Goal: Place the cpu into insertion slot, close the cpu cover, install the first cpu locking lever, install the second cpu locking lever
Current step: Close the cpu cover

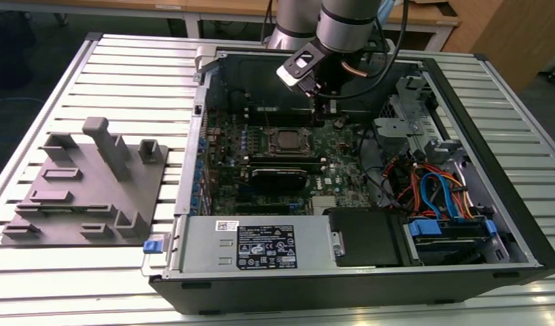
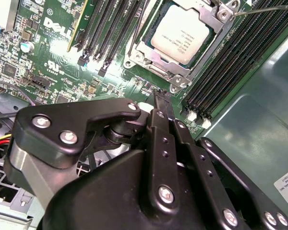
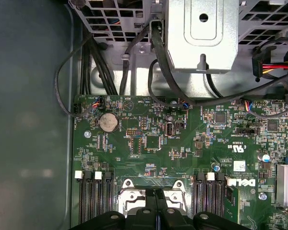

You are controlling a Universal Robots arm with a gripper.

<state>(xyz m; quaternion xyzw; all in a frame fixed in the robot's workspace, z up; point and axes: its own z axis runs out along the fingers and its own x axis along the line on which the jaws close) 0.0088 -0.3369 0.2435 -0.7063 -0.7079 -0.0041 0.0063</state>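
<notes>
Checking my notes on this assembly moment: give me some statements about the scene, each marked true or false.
1. The cpu lies in the insertion slot. True.
2. The tool grips the cpu. False: it is shut on nothing.
3. The cpu cover lies down around the cpu. True.
4. The grey fixture sits on the exterior view's right of the computer case. False: on its left.
</notes>
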